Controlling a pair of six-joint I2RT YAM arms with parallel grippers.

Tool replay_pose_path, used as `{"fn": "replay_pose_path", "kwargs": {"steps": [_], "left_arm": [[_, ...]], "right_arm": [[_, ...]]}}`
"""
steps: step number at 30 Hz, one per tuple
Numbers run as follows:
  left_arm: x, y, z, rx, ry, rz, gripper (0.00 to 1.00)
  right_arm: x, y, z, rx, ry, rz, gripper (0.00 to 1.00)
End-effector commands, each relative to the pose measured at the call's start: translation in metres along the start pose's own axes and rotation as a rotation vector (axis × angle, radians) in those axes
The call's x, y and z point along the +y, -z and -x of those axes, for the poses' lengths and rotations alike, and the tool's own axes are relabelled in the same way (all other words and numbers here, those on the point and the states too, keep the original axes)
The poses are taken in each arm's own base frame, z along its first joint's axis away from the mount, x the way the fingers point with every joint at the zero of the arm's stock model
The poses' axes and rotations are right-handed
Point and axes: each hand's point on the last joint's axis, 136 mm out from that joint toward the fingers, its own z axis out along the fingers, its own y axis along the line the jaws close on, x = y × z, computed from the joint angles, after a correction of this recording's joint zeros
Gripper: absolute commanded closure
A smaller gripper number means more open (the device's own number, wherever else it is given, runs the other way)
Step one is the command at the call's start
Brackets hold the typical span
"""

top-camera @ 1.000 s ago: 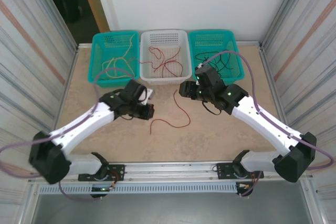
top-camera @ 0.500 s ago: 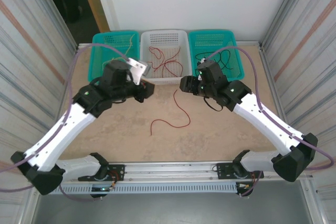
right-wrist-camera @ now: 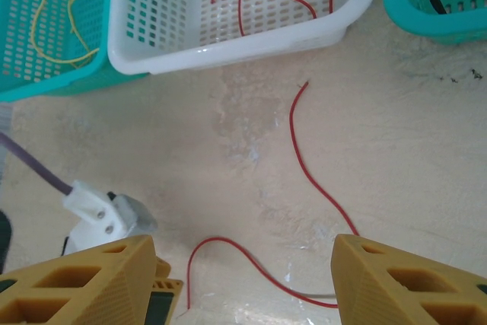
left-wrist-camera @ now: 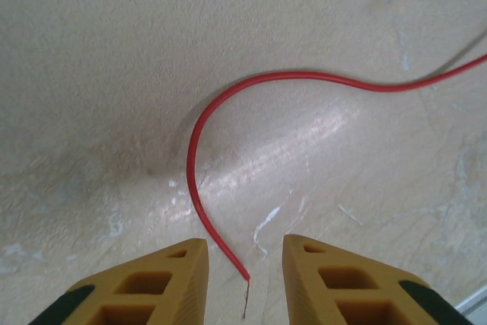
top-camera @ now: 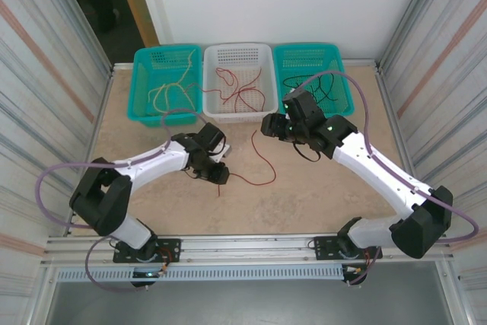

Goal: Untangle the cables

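Left tool (left-wrist-camera: 243, 243) points down, jaws narrowly parted; right tool (right-wrist-camera: 242, 241) hangs higher, jaws spread wide.

The red cable (left-wrist-camera: 304, 74) runs off the left wrist view's right edge.

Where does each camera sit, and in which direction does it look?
Top external: above and behind the arms, looking down on the table, the row of baskets and the loose red cable; both arms show, with the left gripper and right gripper.
Left wrist: on the left wrist, looking down at the red cable's end; its open yellow fingers show.
Right wrist: on the right wrist, looking down towards the white basket; its open yellow fingers show.
Shared: all three see the red cable.
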Motion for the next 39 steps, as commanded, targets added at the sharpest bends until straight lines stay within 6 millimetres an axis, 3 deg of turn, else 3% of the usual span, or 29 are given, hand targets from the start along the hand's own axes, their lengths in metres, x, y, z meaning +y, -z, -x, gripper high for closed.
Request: {"fn": "replay_pose_path", "kwargs": {"steps": [1, 8, 10, 12, 14, 17, 21, 24, 27, 31, 39], "left_arm": [[0.001, -0.011, -0.002, 0.029, 0.012, -0.004, 0.69], [0.017, -0.034, -0.01, 0.092, 0.063, 0.064, 0.68], [0.016, -0.04, -0.01, 0.106, 0.07, 0.058, 0.79], [0.014, -0.038, -0.006, 0.097, 0.067, 0.056, 0.97], [0.013, -0.027, 0.002, 0.047, 0.054, 0.076, 1.0], [-0.005, 0.014, 0.024, -0.122, -0.042, 0.073, 1.0], [-0.053, 0.102, 0.053, -0.415, -0.238, -0.013, 1.0], [-0.095, 0.169, 0.058, -0.614, -0.426, -0.099, 1.0], [-0.11, 0.217, 0.063, -0.745, -0.491, -0.117, 1.0], [-0.127, 0.256, 0.067, -0.842, -0.552, -0.167, 1.0], [-0.146, 0.294, 0.085, -0.993, -0.6, -0.202, 1.0]], "right_arm": [[-0.004, 0.003, 0.0, 0.005, -0.031, -0.011, 0.38], [-0.008, 0.008, 0.0, -0.007, -0.036, -0.013, 0.38], [-0.011, 0.006, -0.002, -0.001, -0.039, -0.018, 0.38], [-0.011, 0.004, -0.002, 0.006, -0.04, -0.018, 0.38], [-0.012, 0.004, -0.002, 0.008, -0.039, -0.021, 0.38], [-0.015, 0.004, 0.001, 0.003, -0.037, -0.029, 0.38], [-0.023, 0.008, 0.01, -0.008, -0.054, -0.03, 0.37], [-0.026, 0.009, 0.016, 0.008, -0.078, -0.019, 0.37], [-0.027, 0.009, 0.018, 0.032, -0.089, -0.014, 0.37], [-0.022, 0.008, 0.019, 0.043, -0.093, 0.008, 0.37], [-0.027, 0.001, 0.013, 0.063, -0.152, 0.007, 0.38]]}}
